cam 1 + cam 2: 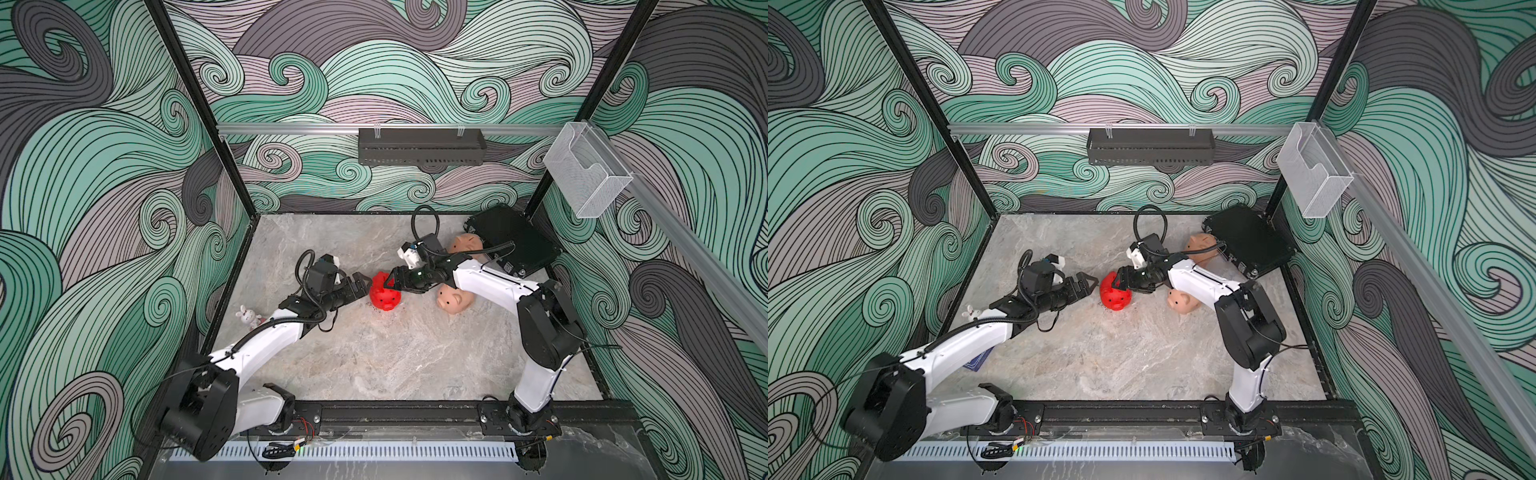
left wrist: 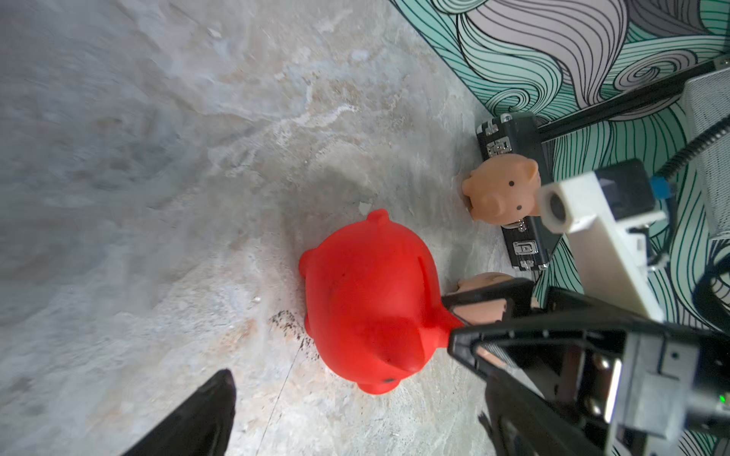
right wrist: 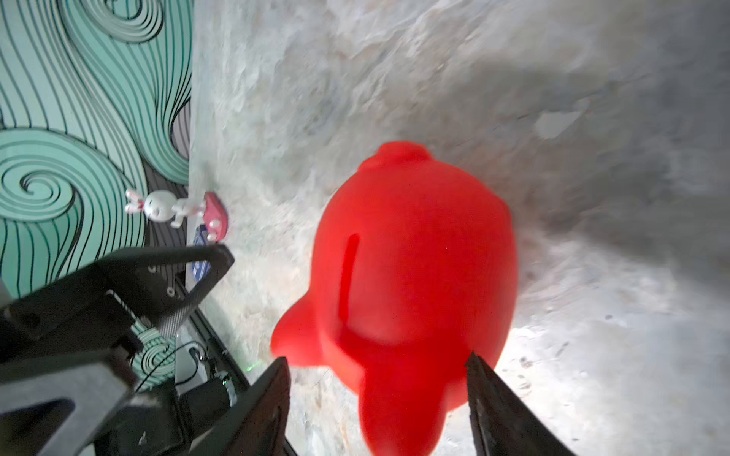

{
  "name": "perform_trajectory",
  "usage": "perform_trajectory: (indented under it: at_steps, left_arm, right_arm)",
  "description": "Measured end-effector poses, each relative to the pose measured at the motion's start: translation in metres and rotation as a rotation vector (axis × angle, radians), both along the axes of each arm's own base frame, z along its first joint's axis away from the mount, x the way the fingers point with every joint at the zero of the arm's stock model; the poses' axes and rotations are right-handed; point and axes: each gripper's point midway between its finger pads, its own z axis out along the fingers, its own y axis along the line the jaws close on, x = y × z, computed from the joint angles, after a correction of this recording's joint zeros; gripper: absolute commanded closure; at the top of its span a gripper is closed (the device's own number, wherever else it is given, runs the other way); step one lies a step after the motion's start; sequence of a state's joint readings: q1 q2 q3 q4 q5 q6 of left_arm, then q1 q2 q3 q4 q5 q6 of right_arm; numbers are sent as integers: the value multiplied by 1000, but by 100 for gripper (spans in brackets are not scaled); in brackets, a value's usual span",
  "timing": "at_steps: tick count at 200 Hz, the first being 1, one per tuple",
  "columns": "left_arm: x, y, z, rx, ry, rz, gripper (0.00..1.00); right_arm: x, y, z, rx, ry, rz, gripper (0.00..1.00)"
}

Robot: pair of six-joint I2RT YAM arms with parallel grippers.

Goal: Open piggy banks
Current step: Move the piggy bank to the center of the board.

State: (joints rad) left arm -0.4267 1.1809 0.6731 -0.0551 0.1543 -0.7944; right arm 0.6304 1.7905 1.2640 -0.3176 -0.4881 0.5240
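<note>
Left gripper (image 1: 365,284) hangs with jaws spread wide and empty, just beside the red piggy bank (image 1: 384,297) at the middle of the table (image 1: 374,365). Right gripper (image 1: 392,280) is open over the pig, not holding it. This looks like the lead-up to the bracing step; next, the belly plug, unseen here, must turn toward the free jaws
</note>
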Motion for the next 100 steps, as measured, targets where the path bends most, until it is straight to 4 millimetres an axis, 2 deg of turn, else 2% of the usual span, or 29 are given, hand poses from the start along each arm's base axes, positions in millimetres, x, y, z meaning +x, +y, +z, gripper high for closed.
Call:
perform_trajectory:
  at_steps: [15, 31, 67, 86, 100]
  left_arm:
    - [-6, 10, 5, 30, -14, 21, 2]
    - [-11, 18, 8, 68, -26, 26, 1]
    - [-15, 20, 5, 152, 12, -23, 1]
    - [-3, 13, 14, 196, 31, -61, 1]
    - [7, 5, 20, 212, 26, -86, 1]
  right_arm:
    - [-14, 11, 9, 17, -29, 45, 27]
    - [-19, 9, 14, 7, -72, 53, 28]
    - [-4, -33, 25, -133, -218, -55, 35]
    - [4, -50, 25, -211, -262, -103, 37]
    - [8, -58, 16, -272, -261, -120, 39]
